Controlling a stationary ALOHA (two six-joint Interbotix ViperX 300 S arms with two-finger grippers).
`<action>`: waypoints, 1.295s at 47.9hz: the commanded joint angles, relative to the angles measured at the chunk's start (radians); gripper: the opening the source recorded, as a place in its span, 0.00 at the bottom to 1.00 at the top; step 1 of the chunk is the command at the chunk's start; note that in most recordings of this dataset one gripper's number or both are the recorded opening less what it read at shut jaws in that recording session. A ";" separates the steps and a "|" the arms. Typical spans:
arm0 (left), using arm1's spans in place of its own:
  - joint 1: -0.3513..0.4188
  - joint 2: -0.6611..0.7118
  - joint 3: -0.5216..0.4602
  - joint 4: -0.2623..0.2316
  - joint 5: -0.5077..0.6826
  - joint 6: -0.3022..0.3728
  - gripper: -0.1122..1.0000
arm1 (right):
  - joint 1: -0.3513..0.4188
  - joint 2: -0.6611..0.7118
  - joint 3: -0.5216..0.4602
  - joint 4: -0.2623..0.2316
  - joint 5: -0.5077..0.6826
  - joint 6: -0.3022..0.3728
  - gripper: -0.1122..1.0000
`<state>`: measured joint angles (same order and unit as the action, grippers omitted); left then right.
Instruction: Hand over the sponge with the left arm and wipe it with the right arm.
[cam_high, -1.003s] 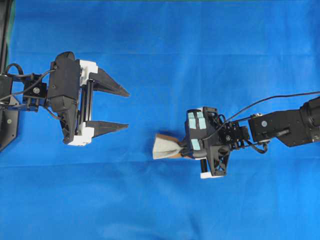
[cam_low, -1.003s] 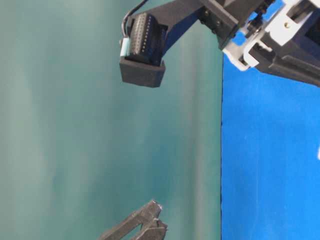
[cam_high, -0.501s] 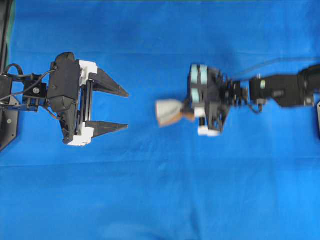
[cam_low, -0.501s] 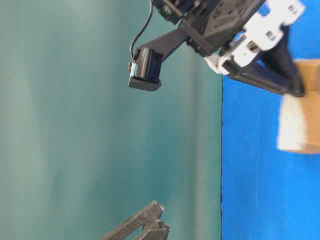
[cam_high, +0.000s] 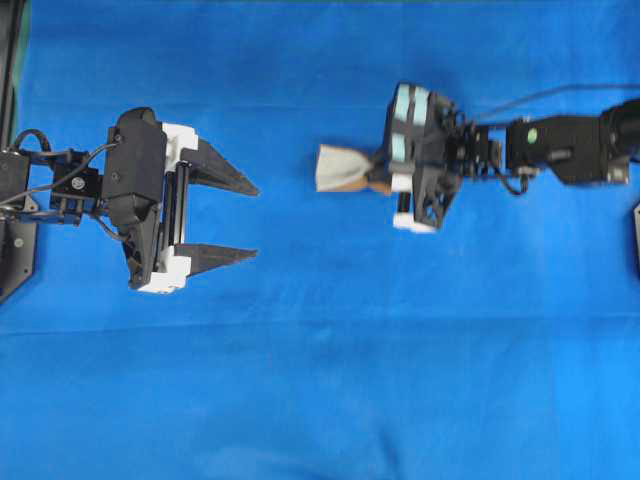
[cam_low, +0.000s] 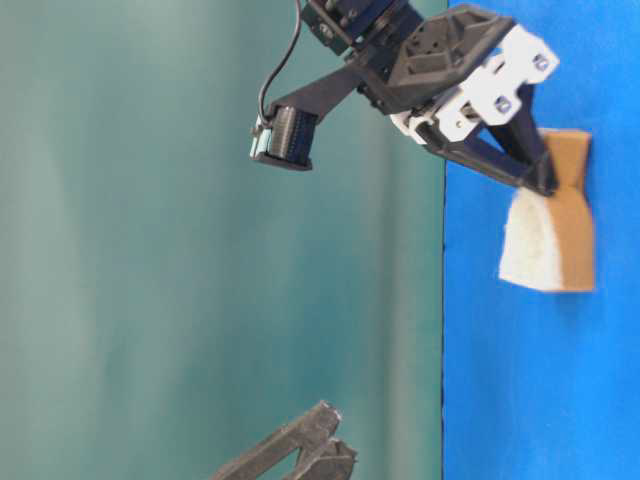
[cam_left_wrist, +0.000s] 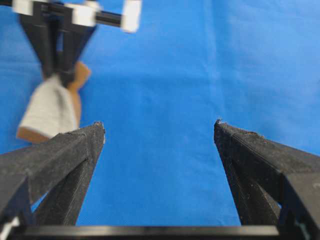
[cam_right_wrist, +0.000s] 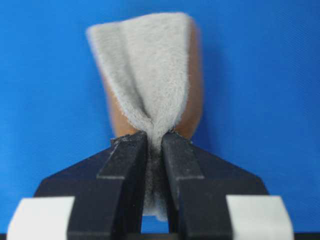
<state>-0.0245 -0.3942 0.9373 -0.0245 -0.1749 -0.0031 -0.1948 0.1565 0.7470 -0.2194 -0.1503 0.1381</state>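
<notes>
Two hands in play, one loaded: right hand is clamped hard on the sponge, fingers squeezing one end so the block pinches into a waist and flares out past the tips. The grip sits at the near end, probably so most of the pale fuzzy face stays free for wiping. The orange-brown backing shows behind the fuzzy layer in the right wrist view. The sponge hangs over the blue tabletop, upper middle of the overhead view; whether it touches the cloth can't be told from these views. Left hand sits well apart on the left side, fingers spread wide and holding nothing, pointed toward the middle; from its own camera the sponge shows off to the upper left, outside the gap between its fingers. Judgement: handover is done, wiping stage is on the right arm, left hand parked clear of the sweep
</notes>
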 joint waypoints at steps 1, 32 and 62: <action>-0.003 -0.005 -0.011 -0.002 -0.009 0.000 0.91 | 0.092 -0.028 -0.008 0.015 -0.002 0.020 0.23; -0.003 -0.005 -0.011 -0.002 -0.011 -0.003 0.91 | 0.321 -0.028 -0.037 0.040 0.048 0.124 0.23; -0.002 -0.005 -0.009 0.000 -0.012 -0.005 0.91 | 0.037 -0.028 -0.037 -0.101 0.080 0.112 0.23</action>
<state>-0.0245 -0.3942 0.9373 -0.0245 -0.1749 -0.0061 -0.1350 0.1565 0.7225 -0.3129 -0.0767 0.2531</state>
